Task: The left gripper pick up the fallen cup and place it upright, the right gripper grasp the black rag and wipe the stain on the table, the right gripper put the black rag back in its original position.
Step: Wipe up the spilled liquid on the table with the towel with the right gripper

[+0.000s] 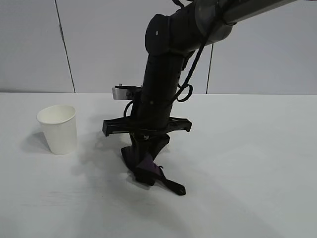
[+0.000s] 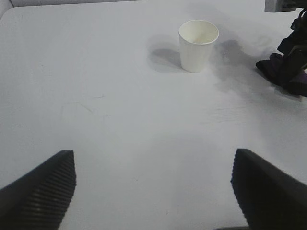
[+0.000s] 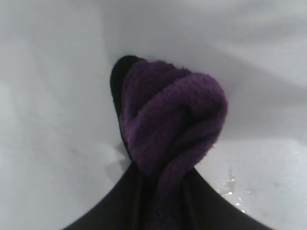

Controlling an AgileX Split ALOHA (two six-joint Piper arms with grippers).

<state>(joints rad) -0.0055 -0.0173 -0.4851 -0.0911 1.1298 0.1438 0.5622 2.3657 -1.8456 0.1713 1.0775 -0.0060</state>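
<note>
Two black fingers of the right gripper (image 1: 144,157) stand clamped on the black rag (image 1: 147,167), pointing straight down and pressing the bundle onto the table (image 1: 247,163), where a faint wet smear (image 3: 231,188) lies just beside it. Its tail trails toward the camera. The cup (image 1: 58,129) stands upright well apart on the left, the wide-open, empty left gripper (image 2: 153,187) parked farther off.

Count on the surface (image 1: 257,163): one cup (image 1: 58,128), upright, left of frame. One rag (image 1: 144,166), centre of frame. Two end effectors: the right end effector (image 1: 143,157), pinched on the rag, and the left end effector (image 2: 153,191), lower edge of its wrist view. One wet smear (image 3: 230,189).
</note>
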